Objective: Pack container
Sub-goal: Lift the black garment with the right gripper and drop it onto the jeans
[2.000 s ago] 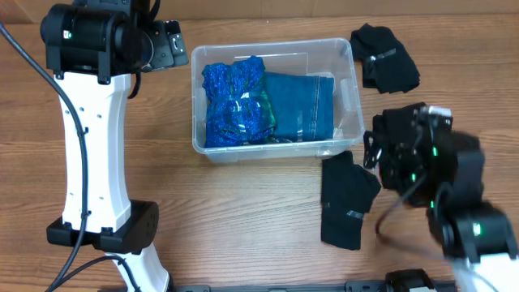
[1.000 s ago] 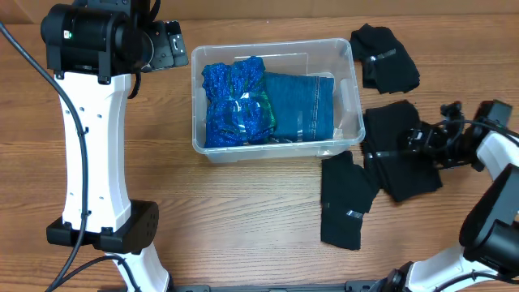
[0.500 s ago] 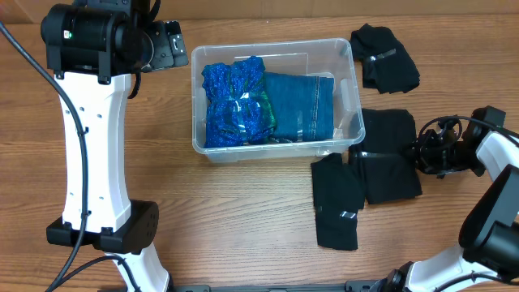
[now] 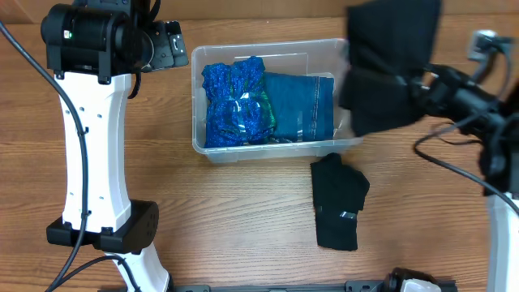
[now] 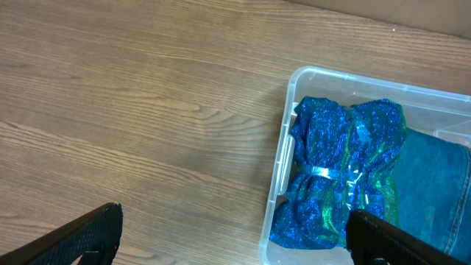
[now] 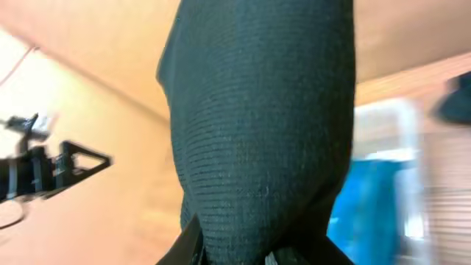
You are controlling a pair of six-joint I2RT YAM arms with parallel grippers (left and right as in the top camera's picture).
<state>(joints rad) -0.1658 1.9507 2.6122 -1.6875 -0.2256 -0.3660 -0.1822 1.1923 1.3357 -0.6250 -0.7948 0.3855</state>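
The clear container (image 4: 268, 47) stands mid-table and holds a blue patterned garment (image 4: 233, 101) on its left and folded denim (image 4: 306, 105) on its right. My right gripper (image 4: 417, 88) is shut on a black garment (image 4: 389, 69), which hangs in the air over the container's right end. That black garment (image 6: 257, 125) fills the right wrist view, pinched at the bottom by my right gripper (image 6: 250, 254). My left gripper (image 5: 232, 239) is open above the table, beside the container's left rim (image 5: 283, 165), with nothing between its fingers. In the overhead view the left gripper (image 4: 173, 45) sits just left of the container.
A second black garment (image 4: 336, 203) lies on the wood table in front of the container's right corner. The left arm's white column (image 4: 93, 138) and base stand at the left. The lifted garment hides another black garment at the table's far side.
My right gripper has shut on the black garment beside the container and lifted it off the table, up over the container's right end. The left arm has not moved.
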